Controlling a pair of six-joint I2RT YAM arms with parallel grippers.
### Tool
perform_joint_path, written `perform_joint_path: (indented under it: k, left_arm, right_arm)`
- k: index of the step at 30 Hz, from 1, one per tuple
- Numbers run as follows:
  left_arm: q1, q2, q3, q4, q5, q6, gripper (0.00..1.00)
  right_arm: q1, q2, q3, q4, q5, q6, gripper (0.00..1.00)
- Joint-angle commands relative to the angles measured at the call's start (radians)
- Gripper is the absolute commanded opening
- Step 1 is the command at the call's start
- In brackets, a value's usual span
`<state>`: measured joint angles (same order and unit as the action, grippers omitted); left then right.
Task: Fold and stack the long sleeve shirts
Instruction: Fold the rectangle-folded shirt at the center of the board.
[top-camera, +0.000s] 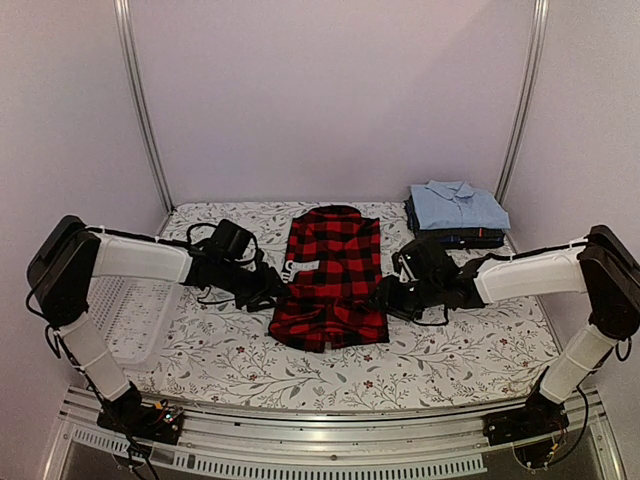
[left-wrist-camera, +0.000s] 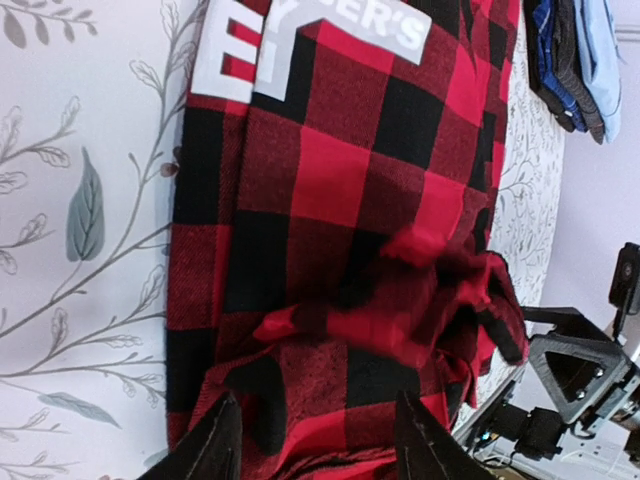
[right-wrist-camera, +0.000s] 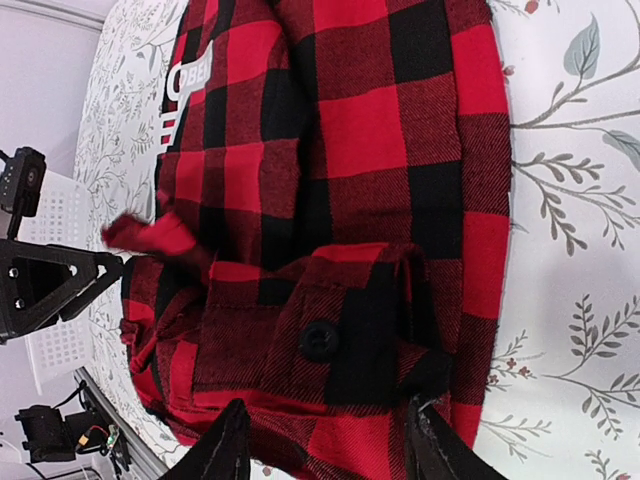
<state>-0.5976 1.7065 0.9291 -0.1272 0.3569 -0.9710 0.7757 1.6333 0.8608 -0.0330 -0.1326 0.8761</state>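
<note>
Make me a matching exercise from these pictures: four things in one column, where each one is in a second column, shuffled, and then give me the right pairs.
Things:
1. plaid shirt
2. blue shirt
3. basket
4. right pincer

Places:
A. on top of the pile, far right
B. at the left edge of the table
C. at the plaid shirt's right edge, open
D. laid out in the middle of the table

Pairs: 1-D, 2-A, 3-B, 4-C
</note>
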Motion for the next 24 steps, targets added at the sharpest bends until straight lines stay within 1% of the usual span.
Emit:
perform_joint_path:
  k: [1, 3, 4, 8, 11, 14, 16, 20, 24]
  left_arm:
    - [0.019, -0.097, -0.002, -0.078, -0.063, 0.082, 0.60]
    - [0.020, -0.140, -0.033, -0.100, -0.069, 0.110, 0.65]
    - [0.021, -0.166, -0.049, -0.106, -0.063, 0.122, 0.66]
    - [0.016, -0.236, -0.124, -0.108, -0.041, 0.129, 0.63]
    - [0.008, -0.261, -0.169, -0.098, -0.024, 0.123, 0.59]
    - [-0.007, -0.248, -0.195, -0.068, 0.002, 0.121, 0.56]
    - [-0.026, -0.229, -0.193, -0.062, 0.003, 0.122, 0.55]
    - [-0.044, -0.186, -0.190, -0.039, 0.002, 0.112, 0.54]
    - [-0.051, -0.143, -0.182, -0.006, 0.012, 0.101, 0.50]
  right_arm:
    - [-0.001, -0.090, 0.024, -0.084, 0.022, -0.065, 0.57]
    - [0.009, -0.117, 0.009, -0.111, 0.028, -0.082, 0.60]
    - [0.017, -0.134, 0.001, -0.124, 0.033, -0.096, 0.61]
    - [0.050, -0.165, -0.051, -0.147, 0.040, -0.109, 0.61]
    - [0.078, -0.165, -0.077, -0.141, 0.042, -0.102, 0.57]
    - [0.090, -0.152, -0.100, -0.115, 0.035, -0.085, 0.51]
    - [0.096, -0.142, -0.106, -0.111, 0.038, -0.073, 0.47]
    - [0.098, -0.132, -0.114, -0.102, 0.052, -0.064, 0.46]
    - [0.097, -0.111, -0.104, -0.094, 0.053, -0.063, 0.46]
